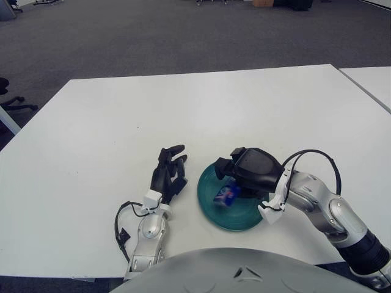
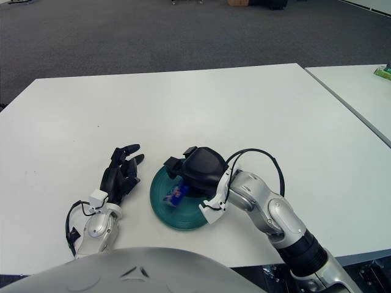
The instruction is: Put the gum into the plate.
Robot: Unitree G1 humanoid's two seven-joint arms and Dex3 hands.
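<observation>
The small blue gum packet with white and red print [image 1: 226, 195] lies inside the round, dark-green shallow plate [image 1: 215, 215], left of the plate's centre. Its print is too blurred to read.

The black 3-finger right hand [image 1: 247, 168] sits over the far right part of the plate, directly above and beside the packet. The fingers curl downward toward the packet; whether they touch or grip it cannot be told, because the back of the hand hides the fingertips and the packet's right end. The hand also hides the plate's far right rim.

The black 3-finger left hand [image 2: 120, 173] shows just left of the plate, apart from its rim. Its fingers are extended, loosely spread, and hold nothing.

The plate stands on the white rectangular table [image 1: 183, 104], close to the near edge. A grey rounded part of the robot's body [image 1: 238, 271] cuts off that edge at the bottom of both views. Bare table surface extends beyond the plate to the far edge and to both sides. A second white table [image 2: 360, 91] stands to the right, separated by a narrow gap. Grey carpet floor [image 1: 153, 36] lies beyond.
</observation>
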